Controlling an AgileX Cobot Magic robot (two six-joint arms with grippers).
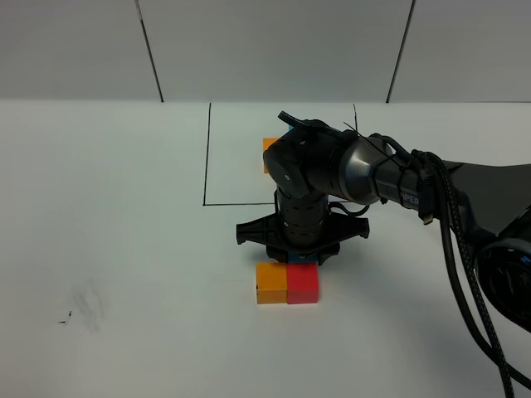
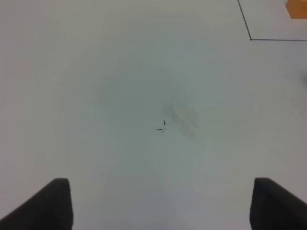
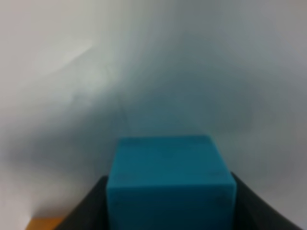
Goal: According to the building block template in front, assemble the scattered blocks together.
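The template is a thin black square outline (image 1: 206, 157) at the back middle; only its orange cube (image 1: 269, 151) and a sliver of a blue cube show, the rest is hidden behind my right arm. Its corner (image 2: 250, 37) and orange cube (image 2: 297, 8) show in the left wrist view. Loose orange cube (image 1: 271, 283) and red cube (image 1: 303, 283) sit touching side by side in front of the outline. My right gripper (image 1: 300, 254) is shut on the light blue cube (image 3: 170, 184), held just behind the red cube. An orange sliver (image 3: 43, 223) shows in the right wrist view. My left gripper (image 2: 160, 206) is open and empty over bare table.
A small dark scuff mark (image 1: 87, 308) lies on the white table at the front left; it also shows in the left wrist view (image 2: 165, 125). My right arm's cables (image 1: 465, 290) hang along the right side.
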